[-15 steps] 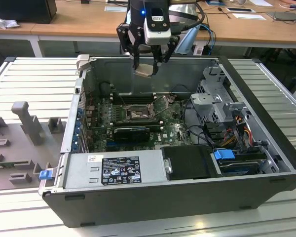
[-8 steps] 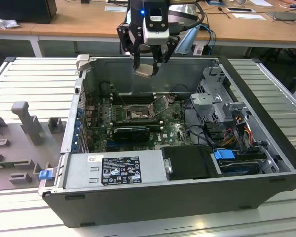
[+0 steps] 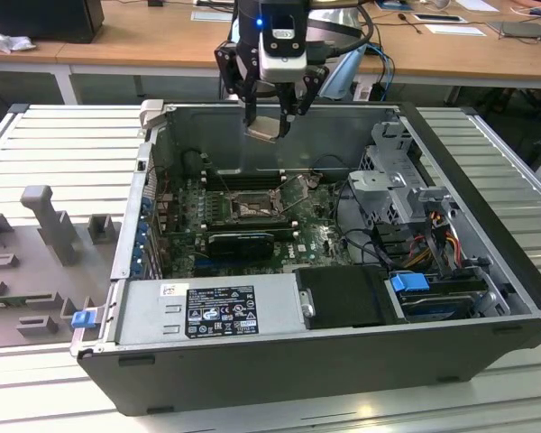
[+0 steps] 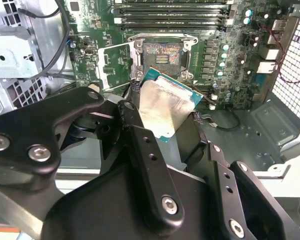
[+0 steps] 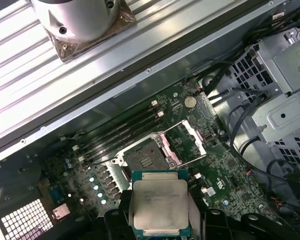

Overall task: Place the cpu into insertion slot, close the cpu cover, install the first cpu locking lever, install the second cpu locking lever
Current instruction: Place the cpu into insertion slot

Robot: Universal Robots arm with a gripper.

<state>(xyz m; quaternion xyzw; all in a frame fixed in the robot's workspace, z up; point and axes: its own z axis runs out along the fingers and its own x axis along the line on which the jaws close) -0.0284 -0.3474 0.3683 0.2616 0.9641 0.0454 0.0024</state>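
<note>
My black gripper [image 3: 270,119] hangs above the back wall of the open computer case, shut on the cpu [image 3: 269,127]. In both wrist views the cpu [image 4: 165,107] [image 5: 160,202] is a pale silver square with a green edge, held by its sides between the fingers [image 5: 115,220], high above the board. The insertion slot [image 4: 161,54] [image 5: 142,160] [image 3: 252,209] lies bare on the green board, dark centre showing. Its cpu cover [image 4: 115,62] [image 5: 182,142] stands swung open beside the socket.
Long black memory slots [image 4: 170,15] run alongside the socket. A grey drive cage [image 3: 397,180] with cables fills the case at the exterior view's right. The power supply [image 3: 207,311] sits at the front. Grey fixtures [image 3: 45,225] stand on the ribbed table.
</note>
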